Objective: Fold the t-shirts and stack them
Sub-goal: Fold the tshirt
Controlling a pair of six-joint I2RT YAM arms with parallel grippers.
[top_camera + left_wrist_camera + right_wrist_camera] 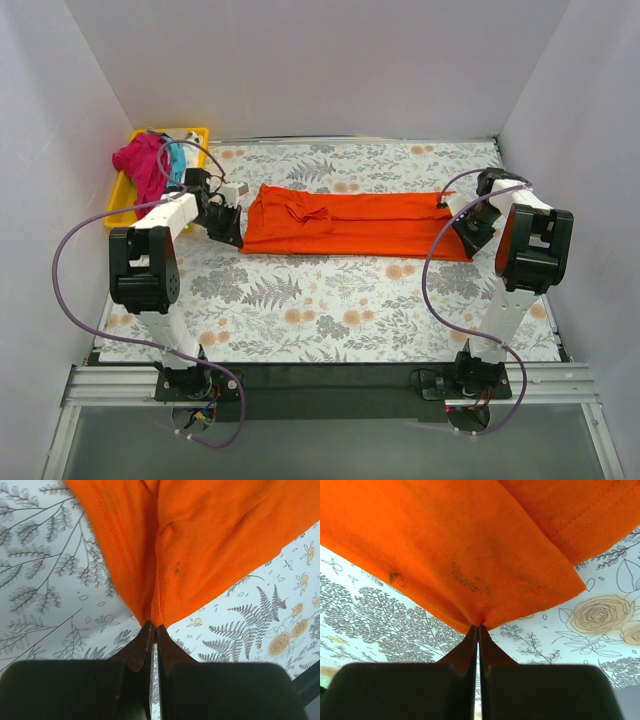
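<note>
Orange t-shirt (pixel 350 222) was seen drawn out in a long band across the middle of the desk (pixel 330 310), running from the nine o'clock side to the three o'clock side of the top view. Its nine o'clock end was pinched by the left end effector (pixel 152 626), whose jaws were closed right down on a gathered, stitched edge. Its three o'clock end was pinched in the same way by the right end effector (pixel 478 626), whose jaws were closed on cloth just beside a hemmed corner.

The cloth was judged to be light, soft and limp. It would be expected to sag, wrinkle and drag on the desk rather than hold any shape, and it was not thought fragile. Hems, seams and corners, where the fabric is doubled, were judged the surest places to take hold.

One orange shirt was counted on the desk. In the yellow tray (pixel 122 200) at ten o'clock, one magenta shirt (pixel 140 165) and one teal shirt (pixel 177 158) were made out, heaped together. Anything beneath them could not be told. Two end effectors and one tray were counted.
</note>
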